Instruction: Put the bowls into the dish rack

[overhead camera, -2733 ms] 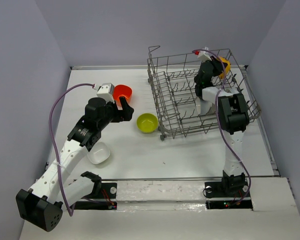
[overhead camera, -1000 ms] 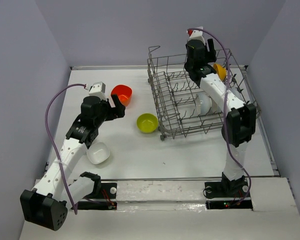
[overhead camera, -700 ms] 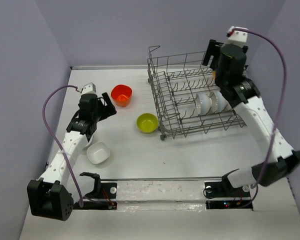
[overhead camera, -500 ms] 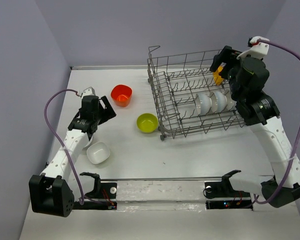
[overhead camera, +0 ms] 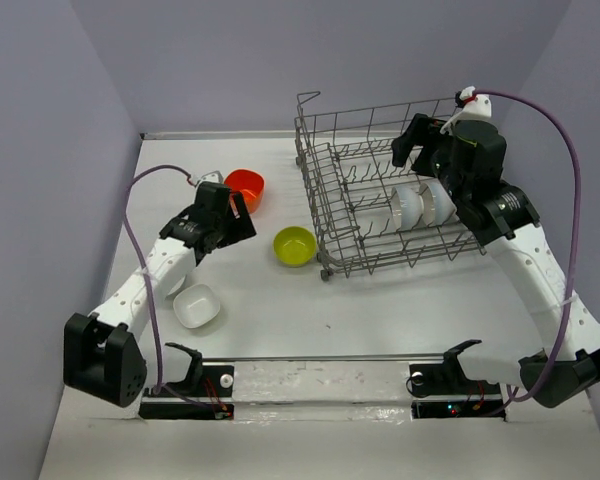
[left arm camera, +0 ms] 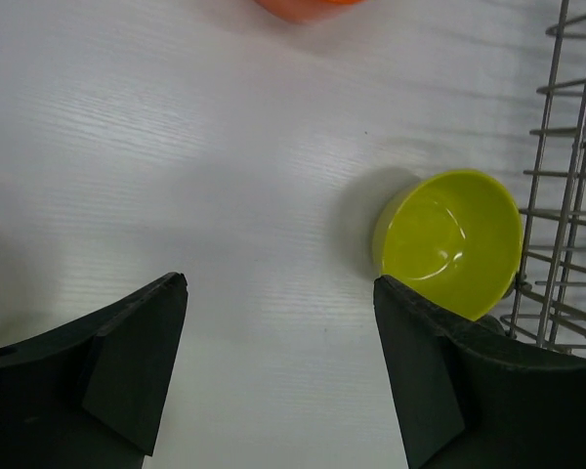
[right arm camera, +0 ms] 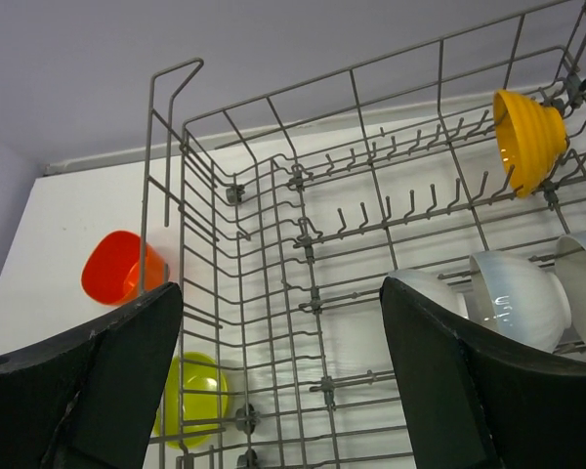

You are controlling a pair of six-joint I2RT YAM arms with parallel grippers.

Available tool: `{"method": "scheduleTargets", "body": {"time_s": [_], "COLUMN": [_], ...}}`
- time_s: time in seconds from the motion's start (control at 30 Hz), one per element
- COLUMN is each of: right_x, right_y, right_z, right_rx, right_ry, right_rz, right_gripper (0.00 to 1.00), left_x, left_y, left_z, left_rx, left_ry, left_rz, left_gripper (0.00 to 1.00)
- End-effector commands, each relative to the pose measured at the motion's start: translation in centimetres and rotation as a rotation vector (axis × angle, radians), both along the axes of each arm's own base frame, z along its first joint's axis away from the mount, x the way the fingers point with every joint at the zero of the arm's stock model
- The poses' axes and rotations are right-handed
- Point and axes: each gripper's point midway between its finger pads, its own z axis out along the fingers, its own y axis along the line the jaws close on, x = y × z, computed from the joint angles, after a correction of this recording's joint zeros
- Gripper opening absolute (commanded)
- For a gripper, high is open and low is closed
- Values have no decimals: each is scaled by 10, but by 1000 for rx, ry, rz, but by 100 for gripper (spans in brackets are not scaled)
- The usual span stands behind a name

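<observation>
Because the dish rack (overhead camera: 320, 200) stands tall-walled on the right of the worktop (overhead camera: 380, 320), your main risk is the wire. A bowl carried in too low would likely catch the top rail or the prongs and tip out of the grasp. The glossy glaze adds to that risk (a pinch on one rim could slip). The rack already holds white bowls (overhead camera: 410, 205) standing on edge in a near row. There is also an orange-yellow bowl (right arm camera: 523, 137) at its far right corner, so a careless drop could knock these over.

Your right hand (right arm camera: 280, 293) hovers above the rack's far side, spread wide and empty. Your left hand (left arm camera: 280, 293) is also spread wide and empty, over bare worktop.

In the left wrist view, the lime green bowl (left arm camera: 449, 239) lies ahead and off to the right, not between the fingers. It sits just beside the rack's corner, so closing there might snag a wire. The red-orange bowl (overhead camera: 245, 188) sits just beyond the left hand. Two white bowls rest toward the near edge of the worktop. All are away from the rack.
</observation>
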Motion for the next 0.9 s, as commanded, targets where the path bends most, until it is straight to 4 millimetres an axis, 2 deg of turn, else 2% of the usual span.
{"method": "scheduleTargets", "body": {"time_s": [0.0,0.1,0.4,0.67,0.87], "right_x": [-10,-13,-18,-19,-21], "right_y": [4,3,6,5,3], "right_z": [17,21,23,22,23], "right_rx": [35,39,51,44,40], "right_ry": [-39,-46,-45,-46,-51], "right_rz": [38,40,62,59,55], "right_gripper": [88,88,88,88,88], "left_x": [6,15,31,38,37], "left_y": [-39,-56,-89,-104,-104], "left_z": [1,-13,-34,-46,-60], "left_rx": [-19,-20,-33,-28,-18], "left_ry": [6,31,56,72,97], "left_rz": [-43,-55,-96,-105,-103], "left_gripper": [86,85,82,81,75]}}
